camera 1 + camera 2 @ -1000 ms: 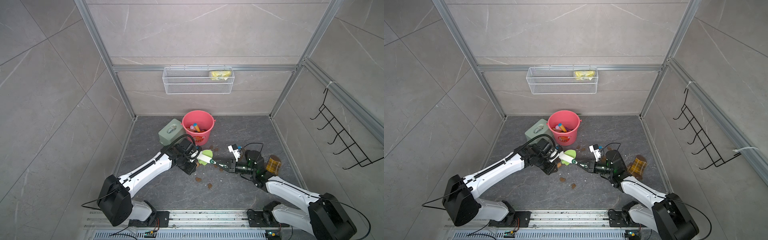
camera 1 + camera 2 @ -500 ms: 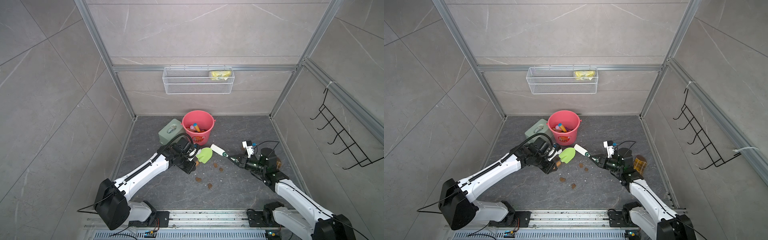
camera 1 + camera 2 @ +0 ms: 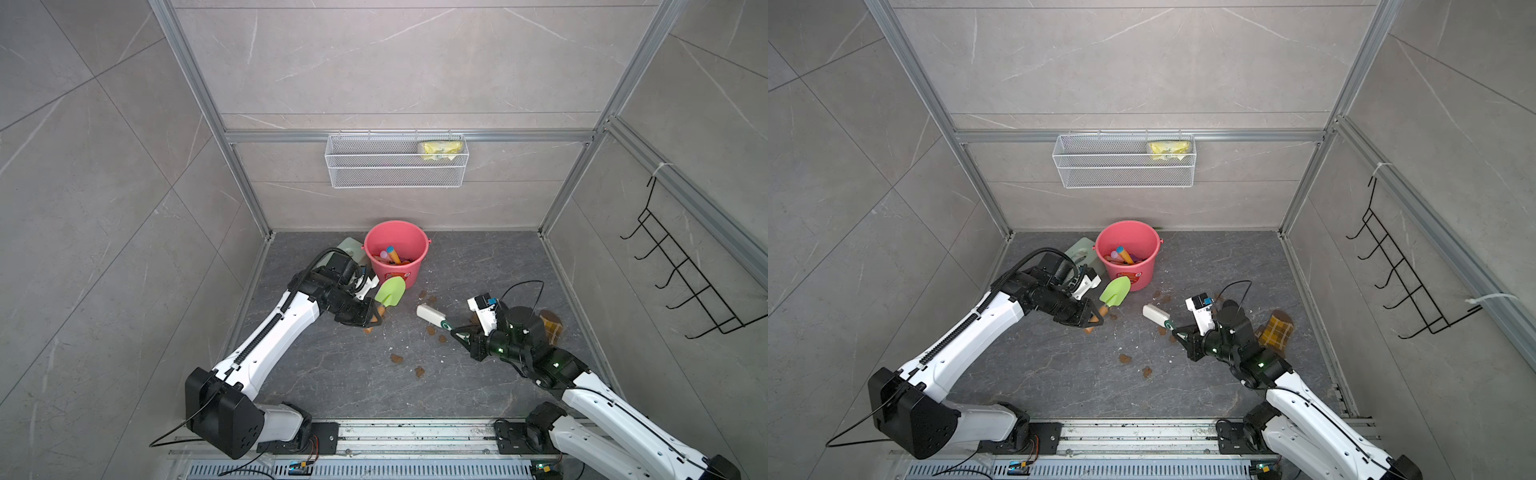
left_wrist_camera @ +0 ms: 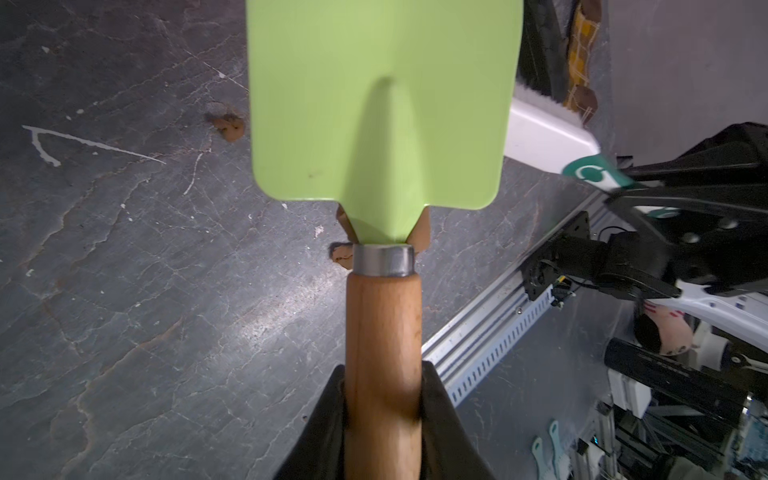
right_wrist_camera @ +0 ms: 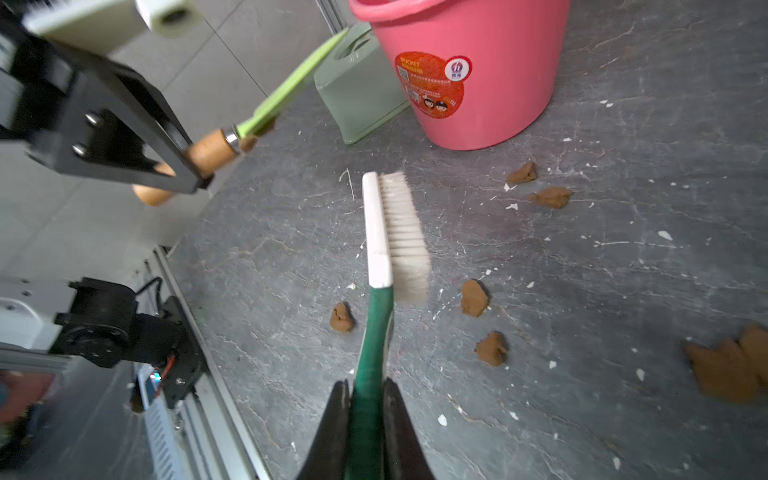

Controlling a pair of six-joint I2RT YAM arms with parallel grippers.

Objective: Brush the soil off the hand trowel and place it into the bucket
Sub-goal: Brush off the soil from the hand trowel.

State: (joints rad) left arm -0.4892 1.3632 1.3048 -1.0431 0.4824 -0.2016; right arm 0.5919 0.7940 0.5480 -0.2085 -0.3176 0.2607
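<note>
Read the floor in the top views as a clock face. At 9 o'clock the left gripper has its jaws pressed onto the wooden handle of the trowel. The green blade points from there toward 1 o'clock, lifted off the floor. Its tip is near the base of the bucket but outside it. In the left wrist view the blade's face is plain green. Brown lumps show just behind its neck, and I cannot tell whether they cling to it or lie below.

The bucket stands at 12 o'clock, with a box just beside it at its 9 o'clock. Soil lies in lumps from the centre toward 6 o'clock, with more toward 1 o'clock.

At 3 o'clock the right gripper pinches the green handle of a brush. Its white head points to 10 o'clock, apart from the blade. A checked cloth lies farther out at 3 o'clock.
</note>
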